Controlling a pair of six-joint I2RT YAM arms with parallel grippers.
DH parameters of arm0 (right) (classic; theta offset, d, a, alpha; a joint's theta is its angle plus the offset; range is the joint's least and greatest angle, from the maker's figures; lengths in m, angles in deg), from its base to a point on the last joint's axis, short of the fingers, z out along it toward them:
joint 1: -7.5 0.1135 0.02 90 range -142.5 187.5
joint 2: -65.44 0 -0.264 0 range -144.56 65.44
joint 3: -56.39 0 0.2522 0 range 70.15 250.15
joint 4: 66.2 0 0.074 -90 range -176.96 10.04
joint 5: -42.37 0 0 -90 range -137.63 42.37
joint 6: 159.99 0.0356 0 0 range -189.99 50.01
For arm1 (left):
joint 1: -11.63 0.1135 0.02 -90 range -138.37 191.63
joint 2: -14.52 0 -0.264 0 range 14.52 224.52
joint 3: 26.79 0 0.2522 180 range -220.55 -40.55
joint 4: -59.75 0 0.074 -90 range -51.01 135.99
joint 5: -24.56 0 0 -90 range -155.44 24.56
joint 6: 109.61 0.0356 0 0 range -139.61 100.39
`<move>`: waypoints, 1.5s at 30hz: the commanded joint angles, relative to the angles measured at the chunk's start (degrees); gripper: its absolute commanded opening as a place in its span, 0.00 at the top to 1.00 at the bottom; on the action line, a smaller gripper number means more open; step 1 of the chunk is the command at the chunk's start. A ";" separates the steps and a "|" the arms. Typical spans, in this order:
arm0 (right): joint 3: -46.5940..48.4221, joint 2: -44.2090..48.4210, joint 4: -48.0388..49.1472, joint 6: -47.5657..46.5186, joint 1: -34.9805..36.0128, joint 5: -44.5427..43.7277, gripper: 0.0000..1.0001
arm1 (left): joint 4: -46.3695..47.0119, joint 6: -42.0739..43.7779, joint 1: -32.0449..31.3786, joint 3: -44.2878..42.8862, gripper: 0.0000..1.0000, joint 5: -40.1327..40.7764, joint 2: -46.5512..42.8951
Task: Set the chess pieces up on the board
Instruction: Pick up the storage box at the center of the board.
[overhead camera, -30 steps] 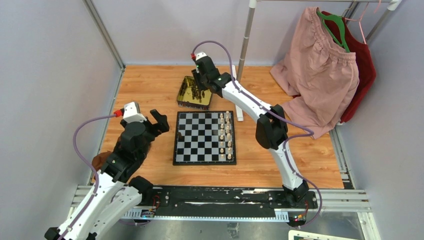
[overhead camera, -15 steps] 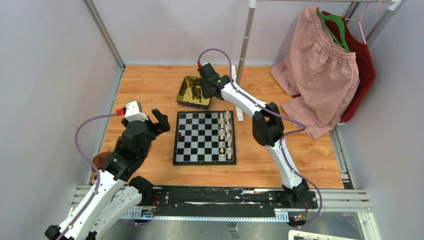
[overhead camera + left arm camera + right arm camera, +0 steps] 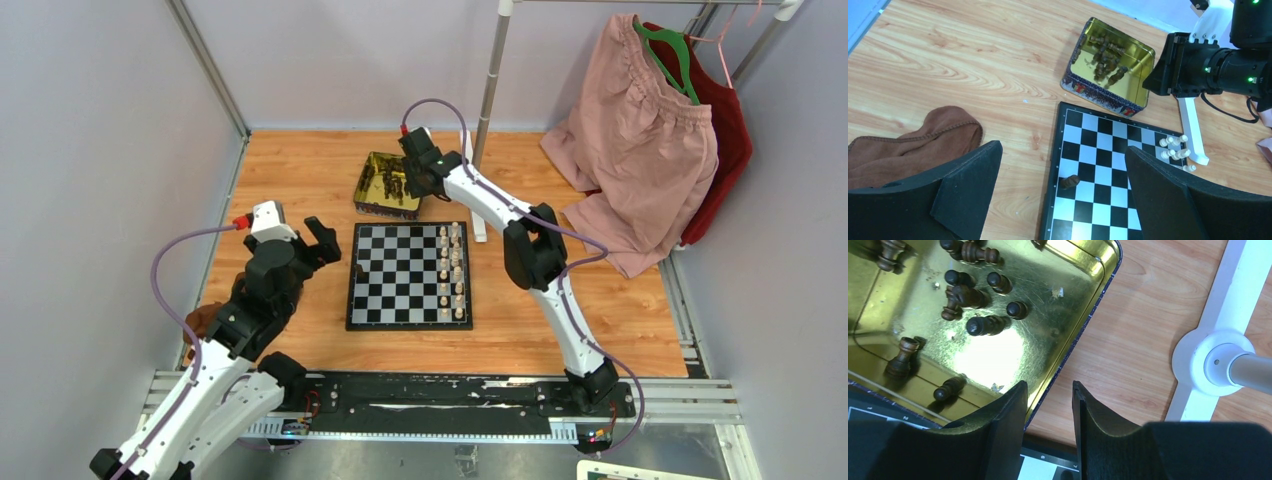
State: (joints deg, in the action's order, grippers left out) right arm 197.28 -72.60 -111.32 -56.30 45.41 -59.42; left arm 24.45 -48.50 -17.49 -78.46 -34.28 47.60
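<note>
Hovering over the gold tray's (image 3: 993, 352) right rim, your right gripper (image 3: 1048, 388) has its jaws parted, nothing between them. Dark pieces (image 3: 979, 325) lie loose in that tray. Cream pieces (image 3: 451, 272) stand in two columns on the board's (image 3: 390, 285) right side; one dark piece (image 3: 1069, 181) sits at its left edge. Left gripper (image 3: 1063, 152) is spread wide, empty, just left of the board, near the brown cloth (image 3: 913, 145).
</note>
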 commanded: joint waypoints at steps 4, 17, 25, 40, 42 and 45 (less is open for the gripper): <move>1.10 -3.12 -1.60 1.72 -1.21 1.02 0.58 | 2.35 1.01 -0.49 0.69 0.00 1.13 0.88; 4.26 -5.93 -3.18 2.04 -1.90 1.61 0.91 | 2.97 1.68 -0.49 1.43 0.00 1.77 1.09; 6.49 -6.00 -3.35 1.41 -2.66 1.64 1.00 | 3.56 2.96 -0.49 0.97 0.00 2.24 1.06; 11.57 -1.52 -3.97 0.16 -2.89 2.38 1.00 | 2.07 4.49 -0.49 -1.51 0.00 2.67 0.22; 9.27 1.01 -3.97 -0.04 -2.72 1.73 1.00 | 1.06 4.22 -0.49 -1.83 0.00 2.33 -0.38; 4.03 5.61 -3.68 -0.88 -2.16 0.18 1.00 | -0.98 3.69 -0.49 -2.08 0.00 0.70 -1.52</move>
State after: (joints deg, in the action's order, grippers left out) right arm 205.02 -76.07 -115.56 -56.21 43.10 -57.50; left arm 25.69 -44.87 -17.49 -78.46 -33.02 47.69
